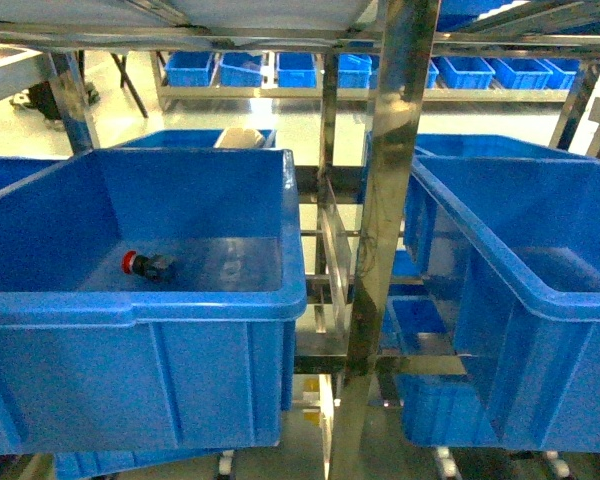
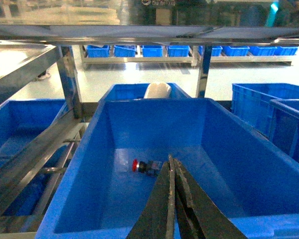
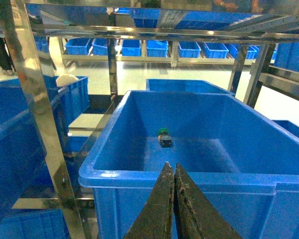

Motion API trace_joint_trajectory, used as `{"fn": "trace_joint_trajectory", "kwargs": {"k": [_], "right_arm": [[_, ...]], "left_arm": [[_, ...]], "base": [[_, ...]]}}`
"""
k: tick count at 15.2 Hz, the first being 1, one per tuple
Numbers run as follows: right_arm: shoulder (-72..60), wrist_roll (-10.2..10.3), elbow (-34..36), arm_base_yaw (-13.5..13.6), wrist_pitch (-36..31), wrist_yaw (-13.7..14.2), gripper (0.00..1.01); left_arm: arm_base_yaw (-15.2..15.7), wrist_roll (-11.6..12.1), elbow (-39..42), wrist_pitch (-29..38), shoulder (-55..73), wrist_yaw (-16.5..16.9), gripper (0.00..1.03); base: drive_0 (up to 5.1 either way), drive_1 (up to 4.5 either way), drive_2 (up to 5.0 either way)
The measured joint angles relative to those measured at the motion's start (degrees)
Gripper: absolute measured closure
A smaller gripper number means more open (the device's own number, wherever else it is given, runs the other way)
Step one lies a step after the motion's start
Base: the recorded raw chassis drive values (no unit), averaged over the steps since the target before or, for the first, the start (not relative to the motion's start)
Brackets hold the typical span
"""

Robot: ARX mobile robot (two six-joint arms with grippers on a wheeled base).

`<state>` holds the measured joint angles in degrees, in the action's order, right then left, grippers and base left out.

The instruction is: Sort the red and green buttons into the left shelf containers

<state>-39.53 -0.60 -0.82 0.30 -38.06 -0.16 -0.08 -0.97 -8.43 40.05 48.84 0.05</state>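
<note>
Holding red button (image 1: 145,264): left bin (image 1: 130,305) (button on its side).

Red button (image 1: 143,264) lying on side, floor of left blue bin (image 1: 180,305); right blue bin (image 1: 540,300) beside steel post (image 1: 380,250).

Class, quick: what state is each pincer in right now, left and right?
Left pincer: closed, holding nothing, before the bin with the red button.
Right pincer: closed, holding nothing, before the bin with the green button.

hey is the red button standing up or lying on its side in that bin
On its side. The red button lies on the floor of the blue bin, cap pointing left.
</note>
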Motion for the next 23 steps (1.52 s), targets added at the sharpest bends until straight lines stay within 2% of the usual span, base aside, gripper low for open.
{"fn": "trace_joint_trajectory", "kwargs": {"k": [6,8,9,10,17,20,21,22,23], "right_arm": [[15.8,0.0,0.1,0.0,14.3,0.0,0.99],[19.1,0.0,0.1,0.0,17.7,0.0,0.99],[21.3,0.0,0.1,0.0,19.7,0.0,0.99],[22.8,0.0,0.1,0.0,21.2,0.0,0.99],[26.0,0.0,0.1,0.0,24.3,0.0,0.99],[29.0,0.0,0.1,0.0,27.4,0.0,0.99],[30.2,0.0,0.1,0.0,29.0,0.0,0.99],[37.0,0.0,0.0,0.0,38.5,0.0,0.99],[39.3,0.0,0.0,0.0,37.1,-0.1,0.99]], "left_arm": [[0.1,0.0,5.5,-8.8,-13.9,-0.1,1.01],[0.1,0.0,7.6,-7.2,-15.8,-0.1,1.01],[0.1,0.0,7.6,-10.6,-18.1,-0.1,1.01],[0.1,0.0,7.6,-12.9,-21.2,-0.1,1.01],[0.1,0.0,7.6,-17.6,-26.2,-0.1,1.01],[0.1,0.0,7.6,-22.4,-31.4,-0.1,1.01],[0.1,0.0,7.6,-24.2,-32.9,-0.1,1.01],[0.1,0.0,7.6,-25.6,-34.4,-0.1,1.01],[0.1,0.0,7.6,-26.8,-35.6,-0.1,1.01]], "base": [[0.0,0.0,0.0],[0.0,0.0,0.0],[0.0,0.0,0.0],[0.0,0.0,0.0],[0.0,0.0,0.0],[0.0,0.0,0.0],[0.0,0.0,0.0],[0.0,0.0,0.0],[0.0,0.0,0.0]]}}
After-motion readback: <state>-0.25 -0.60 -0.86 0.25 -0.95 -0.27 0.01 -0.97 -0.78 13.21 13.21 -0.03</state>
